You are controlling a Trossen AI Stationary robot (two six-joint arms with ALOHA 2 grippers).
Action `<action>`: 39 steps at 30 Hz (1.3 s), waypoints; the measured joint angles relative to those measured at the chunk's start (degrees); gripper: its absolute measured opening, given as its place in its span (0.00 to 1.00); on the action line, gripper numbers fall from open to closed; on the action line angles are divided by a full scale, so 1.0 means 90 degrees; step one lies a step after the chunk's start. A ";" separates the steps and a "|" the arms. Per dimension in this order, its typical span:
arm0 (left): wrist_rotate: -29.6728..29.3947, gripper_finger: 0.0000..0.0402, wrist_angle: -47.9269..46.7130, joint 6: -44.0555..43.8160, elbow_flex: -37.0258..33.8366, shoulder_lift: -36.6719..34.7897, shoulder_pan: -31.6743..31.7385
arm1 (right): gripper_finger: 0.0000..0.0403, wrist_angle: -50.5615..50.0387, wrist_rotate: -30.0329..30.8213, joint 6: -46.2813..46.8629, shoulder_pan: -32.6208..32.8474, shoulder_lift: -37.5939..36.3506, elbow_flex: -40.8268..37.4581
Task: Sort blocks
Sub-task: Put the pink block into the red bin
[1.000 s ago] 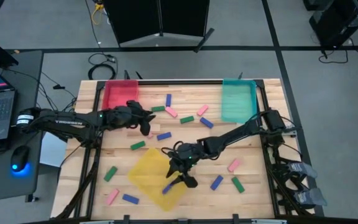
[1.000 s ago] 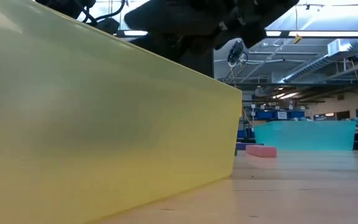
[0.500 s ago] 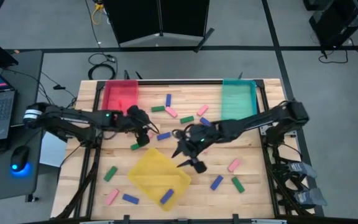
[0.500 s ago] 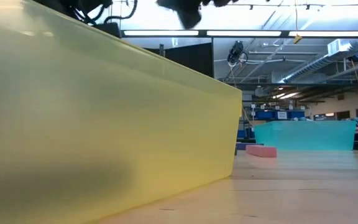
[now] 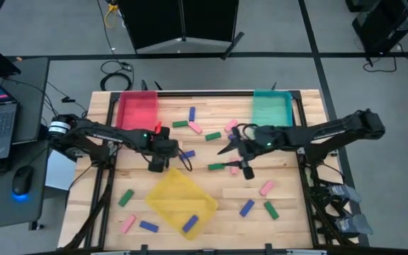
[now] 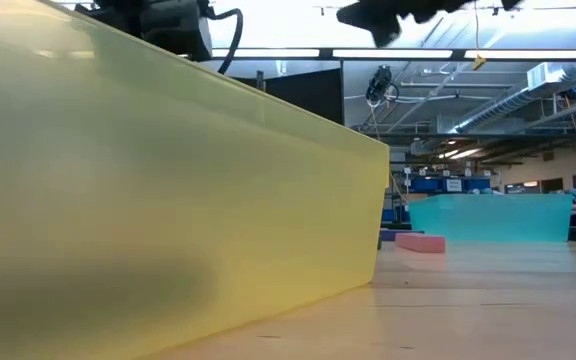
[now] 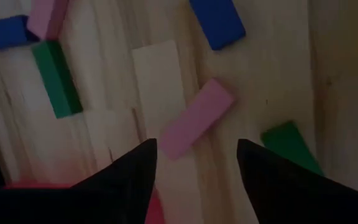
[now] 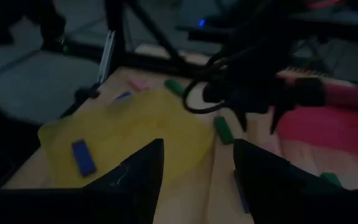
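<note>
The left gripper [image 7: 194,158] is hovering over the left-centre of the table with its fingers standing apart and nothing between them, and just beyond its tips in its wrist view a pink block [image 7: 196,118] is lying flat on the wood, its long axis running diagonally from lower left to upper right of that frame. Around it, a green block [image 7: 56,78] is lying nearly upright in the frame's left part, a blue block [image 7: 217,23] is sitting at the top, and a second green block [image 7: 289,147] is peeking out at the lower right. In the high view the right gripper [image 5: 236,156] is hanging over the table's middle, jaws parted and empty, near more loose blocks. Judging by that view, sorting is barely begun: the yellow tray [image 5: 163,200] in the lower centre is holding one blue block [image 5: 190,224], lying diagonally, while the red tray [image 5: 137,108] at upper left and the teal tray [image 5: 270,113] at upper right are looking empty, and most blocks are lying scattered across the table [image 5: 289,183], pointing every which way.
</note>
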 joint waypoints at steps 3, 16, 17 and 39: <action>-0.0001 0.58 0.0047 0.0404 0.0000 0.0057 0.0071 | 0.51 0.0672 0.0026 0.0392 -0.0010 -0.0429 -0.0768; 0.0969 0.58 0.0418 0.1269 0.0002 0.0404 0.1087 | 0.49 0.2005 0.0217 0.1092 -0.0015 -0.1226 -0.2167; 0.1025 0.58 0.0418 0.1327 0.0002 0.0431 0.1115 | 0.50 0.1965 0.0217 0.1088 -0.0015 -0.1249 -0.2185; 0.1396 0.50 0.0613 0.1675 0.0034 0.1699 0.1465 | 0.48 0.1927 0.0234 0.1138 -0.0015 -0.1277 -0.2182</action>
